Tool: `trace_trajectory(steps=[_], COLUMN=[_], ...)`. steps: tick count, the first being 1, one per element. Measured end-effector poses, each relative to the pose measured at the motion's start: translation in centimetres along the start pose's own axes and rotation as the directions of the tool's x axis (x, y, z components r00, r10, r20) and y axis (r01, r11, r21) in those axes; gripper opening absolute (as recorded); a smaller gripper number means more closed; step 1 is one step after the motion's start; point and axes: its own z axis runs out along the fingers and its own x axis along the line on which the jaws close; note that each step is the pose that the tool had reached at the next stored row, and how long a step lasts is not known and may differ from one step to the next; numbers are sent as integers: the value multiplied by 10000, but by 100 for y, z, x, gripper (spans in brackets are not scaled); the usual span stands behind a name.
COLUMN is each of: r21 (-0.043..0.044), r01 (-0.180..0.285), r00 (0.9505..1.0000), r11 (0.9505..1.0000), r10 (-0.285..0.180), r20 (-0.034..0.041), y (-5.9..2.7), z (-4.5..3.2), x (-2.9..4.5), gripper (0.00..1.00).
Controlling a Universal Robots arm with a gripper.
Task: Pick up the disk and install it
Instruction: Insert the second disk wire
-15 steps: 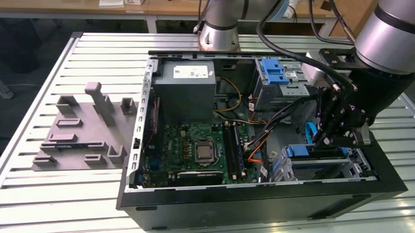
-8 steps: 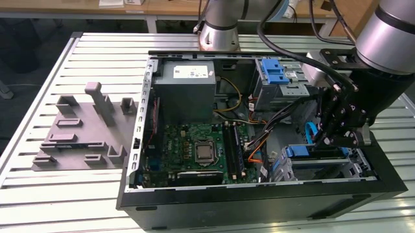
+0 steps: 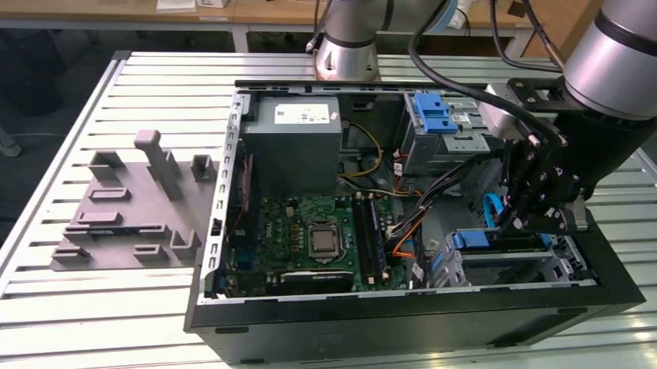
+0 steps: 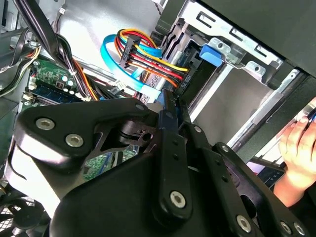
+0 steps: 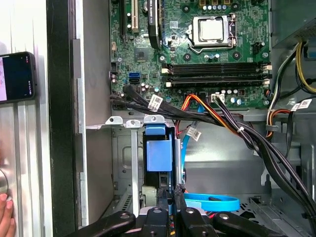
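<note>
Evidently the hand [image 5: 174, 193], fingers drawn together, grips the edge of the disk [image 5: 158, 155], itself partway inside the drive cage [image 5: 129, 122]. Pushed askew, the disk could jam there; cables [image 5: 232, 123] beside the cage might snag.

Arm [image 3: 626, 46]: silver-grey tube, black cables alongside. Gripper [image 3: 528, 219]: matte black linkage plates, silver screws; narrow black fingers [image 5: 170, 205].

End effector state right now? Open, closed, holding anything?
End effector: closed, pinching the edge of the blue-framed rectangular disk, which stands on edge at the metal drive bay.
</note>
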Motion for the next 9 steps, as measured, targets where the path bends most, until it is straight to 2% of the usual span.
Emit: trace_trajectory(steps=[9], r21=[0], r01=[0], r00=[10000], r11=[10000], r10=[0], r20=[4], y=[-6], z=[26], x=[5], gripper=[16])
